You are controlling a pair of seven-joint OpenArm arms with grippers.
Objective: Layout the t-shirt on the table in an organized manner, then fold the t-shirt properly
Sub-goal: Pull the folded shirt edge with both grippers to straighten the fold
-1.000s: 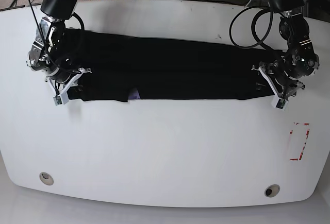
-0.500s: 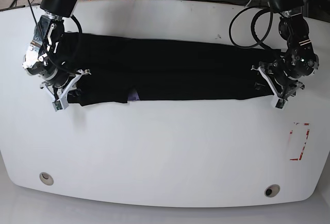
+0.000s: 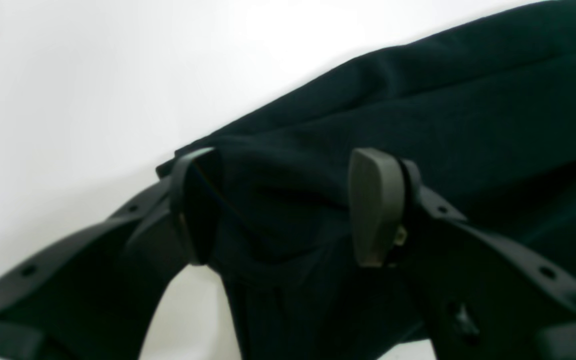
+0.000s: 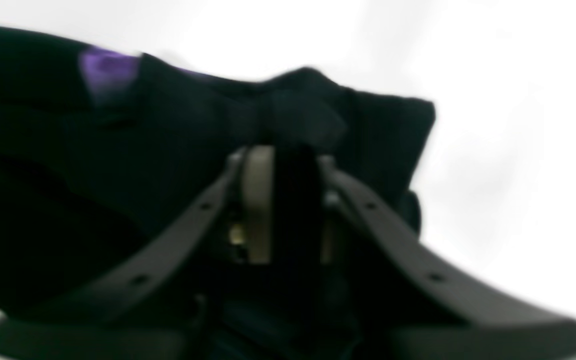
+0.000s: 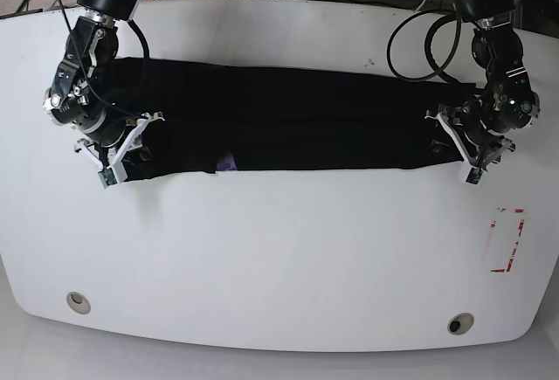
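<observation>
The t-shirt (image 5: 297, 118) lies across the far half of the table (image 5: 262, 258), stretched from 9 to 3 o'clock. The right pincer (image 5: 122, 155) sits on its 9 o'clock end, the left pincer (image 5: 456, 146) on its 3 o'clock end.

The right gripper (image 5: 122, 151) now sits a little closer to the middle of the table (image 5: 279, 249) than before, and the end of the black t-shirt (image 5: 288, 118) it pinches comes along with it.
</observation>
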